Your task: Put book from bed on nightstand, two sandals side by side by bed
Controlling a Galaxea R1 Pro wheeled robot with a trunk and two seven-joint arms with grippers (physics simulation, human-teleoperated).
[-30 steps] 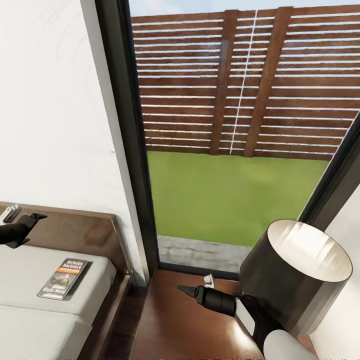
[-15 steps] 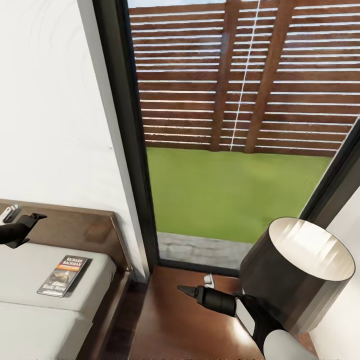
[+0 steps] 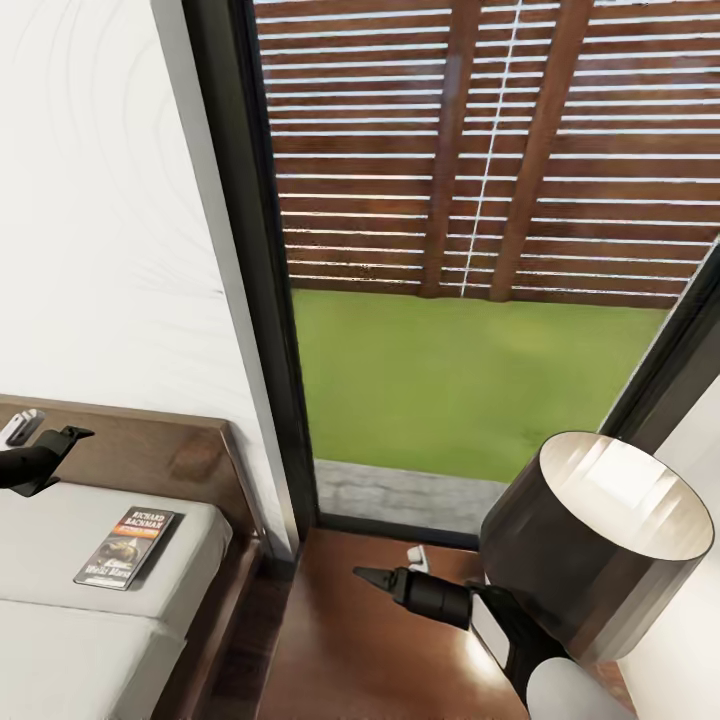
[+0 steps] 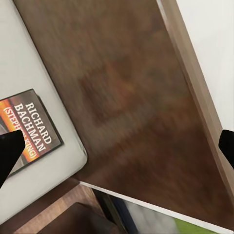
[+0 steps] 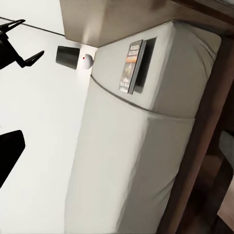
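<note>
Right gripper: the right gripper (image 3: 372,577) hung over the glossy top of the nightstand (image 3: 340,650), its dark fingers tapering to one point in the head view, but in the right wrist view they stood spread wide and held nothing.
Lamp: a dark drum-shaded lamp (image 3: 595,540) stood on the nightstand just beside the right arm, crowding that side of the top.
Small white object: a small white object (image 3: 415,553) was fixed to the right gripper, too small to name.
Book: the book (image 3: 124,547) lay flat on the pale mattress of the bed (image 3: 60,640), close to its corner by the headboard (image 3: 150,460), title side up.
Left gripper: the left gripper (image 3: 62,438) hovered above the headboard, well apart from the book; in the left wrist view its fingers (image 4: 9,156) stood spread wide with nothing between them.
Window: beyond the bed and nightstand, a dark-framed window (image 3: 470,260) showed grass and a slatted fence.
Sandals: no place could be given for them from these views.
Step in hand: the book step, seemingly at the approach, the book not yet grasped.
Next move: it likely called for bringing the left gripper down to the book's edge, since a thin book lying flat offers little to pinch, then carrying it past the bed frame to the bare part of the nightstand, clear of the lamp.
</note>
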